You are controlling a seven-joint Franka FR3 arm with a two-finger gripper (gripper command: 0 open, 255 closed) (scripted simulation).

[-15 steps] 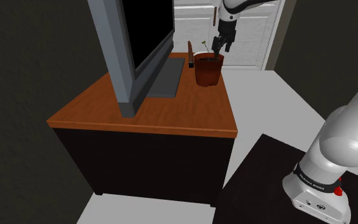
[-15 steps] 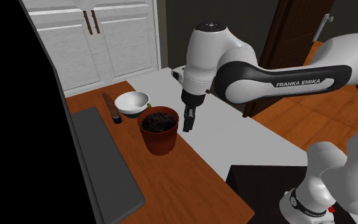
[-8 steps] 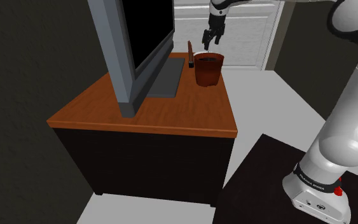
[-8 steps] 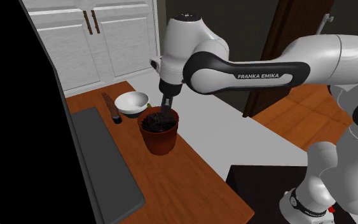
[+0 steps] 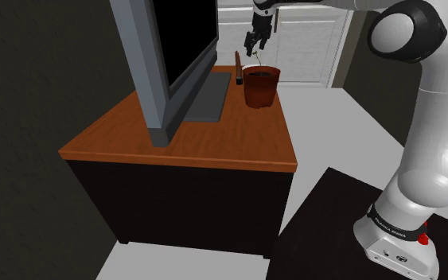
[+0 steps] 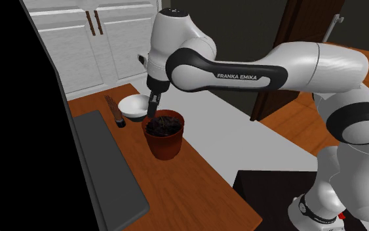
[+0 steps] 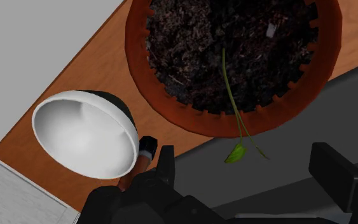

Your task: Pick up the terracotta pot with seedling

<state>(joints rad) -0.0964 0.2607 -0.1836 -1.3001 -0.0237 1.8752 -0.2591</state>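
In the shoulder view the terracotta pot point(image 5: 261, 86) stood at the far end of the bench point(image 5: 214, 143), with the claw point(image 5: 253, 46) hovering above its rim, so nothing was lifted yet. The second exterior view placed the claw close over the rim on the side toward a white bowl point(image 6: 134, 106). In the wrist view its fingers point(image 7: 165, 162) stood wide apart, clasping nothing, above the pot's edge and the seedling point(image 7: 234, 108); grasp and lift remained.

A: White arm point(image 6: 320, 59), glossy, fat rounded links, dark bands at the joints!
B: And "FRANKA EMIKA" lettering point(image 6: 240, 76), white on one dark band. Black gripper point(image 6: 151, 111), red dot point(image 5: 423, 237) on the base point(image 5: 393, 248).
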